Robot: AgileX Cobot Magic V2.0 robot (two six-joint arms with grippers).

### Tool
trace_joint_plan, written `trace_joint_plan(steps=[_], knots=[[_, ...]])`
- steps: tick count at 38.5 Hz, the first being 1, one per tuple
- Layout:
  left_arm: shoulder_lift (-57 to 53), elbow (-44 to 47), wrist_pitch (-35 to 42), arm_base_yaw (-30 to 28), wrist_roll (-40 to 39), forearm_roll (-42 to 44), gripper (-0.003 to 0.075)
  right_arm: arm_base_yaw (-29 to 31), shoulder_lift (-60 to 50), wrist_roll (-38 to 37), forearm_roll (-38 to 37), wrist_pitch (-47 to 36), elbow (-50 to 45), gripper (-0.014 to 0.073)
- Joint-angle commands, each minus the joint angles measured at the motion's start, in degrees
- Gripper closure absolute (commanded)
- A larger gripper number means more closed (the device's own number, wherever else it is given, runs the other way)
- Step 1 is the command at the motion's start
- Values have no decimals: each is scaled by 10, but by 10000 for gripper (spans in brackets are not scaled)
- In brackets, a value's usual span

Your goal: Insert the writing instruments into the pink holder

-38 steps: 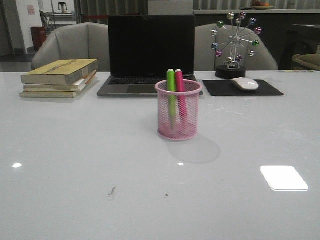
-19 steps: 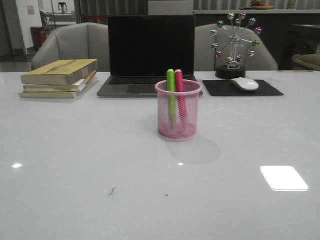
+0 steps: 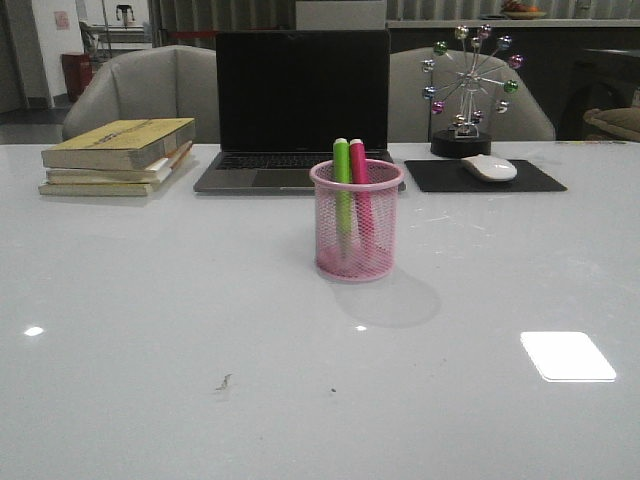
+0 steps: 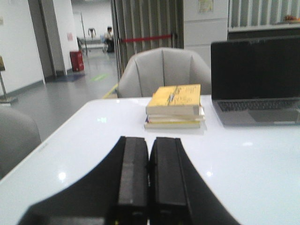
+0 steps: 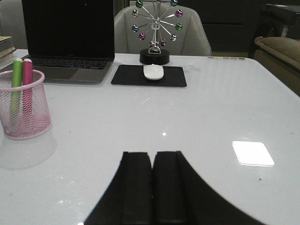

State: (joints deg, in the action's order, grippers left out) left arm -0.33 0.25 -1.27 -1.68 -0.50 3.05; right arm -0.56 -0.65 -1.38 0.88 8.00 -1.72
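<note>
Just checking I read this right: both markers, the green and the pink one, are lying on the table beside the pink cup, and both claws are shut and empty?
Not quite. The green marker and pink marker stand inside the pink cup, as the front view shows. The left claw and right claw are indeed shut and empty.

The table (image 3: 150, 330) is smooth and glossy, throwing back bright lamp glare. The pink holder (image 3: 357, 222) is fine wire mesh with a solid rim. The green marker (image 3: 342, 165) and pink marker (image 3: 358, 168) look like smooth plastic. The mouse pad (image 3: 440, 178) is matt black; the mouse (image 3: 489, 167) is shiny, probably plastic.
</note>
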Motion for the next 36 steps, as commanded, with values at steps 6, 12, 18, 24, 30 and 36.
trace_joint_plan(steps=[6, 12, 18, 24, 30, 36], knots=[[-13, 3, 22, 36, -1, -5, 621, 3, -10, 5, 0, -47, -1, 545], [-13, 3, 22, 37, -1, -5, 621, 3, -10, 5, 0, -47, -1, 545], [-13, 3, 22, 37, -1, -5, 621, 3, -10, 5, 0, -47, -1, 545], [-13, 3, 22, 37, -1, -5, 621, 3, -10, 5, 0, -47, -1, 545], [-13, 3, 22, 37, -1, -5, 621, 3, -10, 5, 0, -47, -1, 545], [-13, 3, 22, 37, -1, -5, 621, 3, -10, 5, 0, -47, -1, 545]])
